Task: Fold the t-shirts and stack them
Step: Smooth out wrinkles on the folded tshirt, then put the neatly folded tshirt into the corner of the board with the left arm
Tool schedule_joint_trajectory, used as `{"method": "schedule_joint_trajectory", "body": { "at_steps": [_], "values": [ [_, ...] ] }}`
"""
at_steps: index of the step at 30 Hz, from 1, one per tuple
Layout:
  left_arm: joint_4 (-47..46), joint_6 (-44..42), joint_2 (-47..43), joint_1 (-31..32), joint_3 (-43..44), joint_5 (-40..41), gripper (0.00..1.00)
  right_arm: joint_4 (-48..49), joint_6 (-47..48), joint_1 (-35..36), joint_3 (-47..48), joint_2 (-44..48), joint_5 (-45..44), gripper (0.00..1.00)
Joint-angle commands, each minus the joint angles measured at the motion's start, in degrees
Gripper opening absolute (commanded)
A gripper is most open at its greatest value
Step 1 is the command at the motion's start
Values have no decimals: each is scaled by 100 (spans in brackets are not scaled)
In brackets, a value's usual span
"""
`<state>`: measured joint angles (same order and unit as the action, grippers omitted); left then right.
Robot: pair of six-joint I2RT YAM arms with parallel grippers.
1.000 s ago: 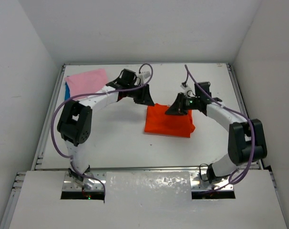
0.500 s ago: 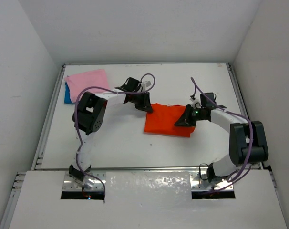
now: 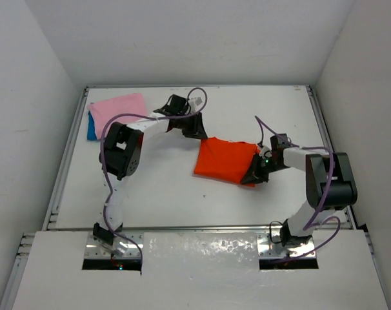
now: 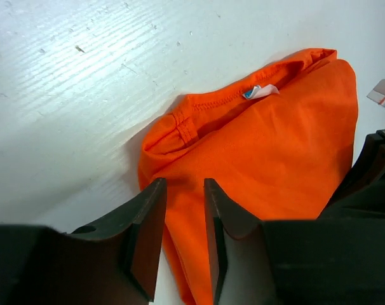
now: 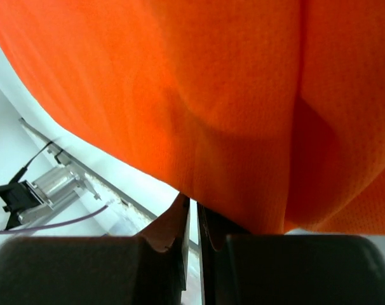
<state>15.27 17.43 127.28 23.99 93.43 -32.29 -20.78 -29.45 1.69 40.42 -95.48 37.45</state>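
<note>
Your right end effector (image 5: 192,210) is pressed together on the near right edge of the orange shirt (image 3: 222,161), which lies folded at the middle of the desk (image 3: 170,194), with the pink shirt (image 3: 118,106) over the blue shirt (image 3: 91,129) at the far left; your left end effector (image 4: 183,184) hangs slightly spread and empty by the collar. The thin, limp knit could unfold or drag sideways if you pull from one side only.

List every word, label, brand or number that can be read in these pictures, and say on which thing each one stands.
Small white and blue tag at the collar of the orange shirt: it is there, but its print is too small to read.
No other words, numbers or signs show in any view, so nothing can be quoted.
</note>
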Motion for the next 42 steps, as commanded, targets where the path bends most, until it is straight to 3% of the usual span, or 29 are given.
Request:
{"method": "schedule_joint_trajectory", "body": {
  "at_steps": [1,6,13,20,42],
  "values": [
    [307,-186,-379,-96,456,-207,38,-364,352,-20,499,160,-1,9],
    [1494,-819,-757,-254,598,-304,51,-892,475,-37,1308,556,-1,23],
    [1462,-1014,-1285,-395,-596,-496,60,-1183,256,-134,1872,917,16,48],
    [873,-856,-1443,-395,-1459,-796,65,-1350,159,-152,2206,1181,69,49],
    [81,-126,-222,176,-1082,-770,69,-1676,344,-433,2506,1295,34,48]
  ]
}}
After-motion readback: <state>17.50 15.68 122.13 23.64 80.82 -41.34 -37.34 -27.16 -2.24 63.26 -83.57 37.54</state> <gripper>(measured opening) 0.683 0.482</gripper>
